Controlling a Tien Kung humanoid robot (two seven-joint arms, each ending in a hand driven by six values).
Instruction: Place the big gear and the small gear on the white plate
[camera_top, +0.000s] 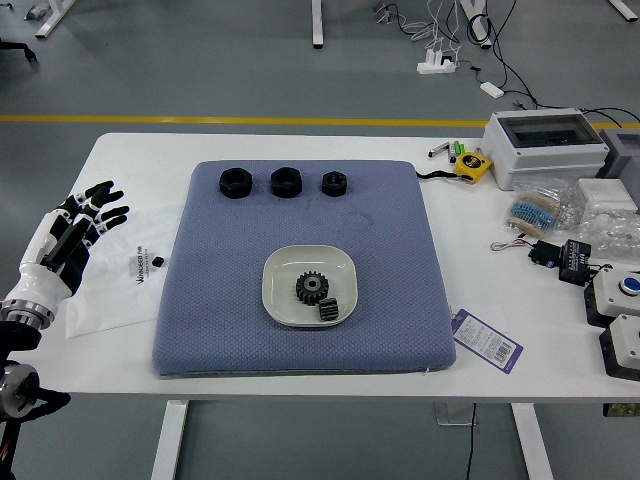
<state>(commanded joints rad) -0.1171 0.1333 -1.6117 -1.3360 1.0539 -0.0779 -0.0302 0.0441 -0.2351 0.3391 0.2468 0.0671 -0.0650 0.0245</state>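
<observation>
The white plate (287, 264) lies well to the right of the left hand (88, 216) and nearer the robot. It bears the big gear (312, 287) and, just beside that, farther from the hand, the small gear (328, 310). The hand reaches forward empty, its fingers (114, 212) spread

On the white rounded-square plate (284, 268), the small black ridged gear (328, 310) lies at five o'clock from the big black toothed gear (312, 288).
</observation>
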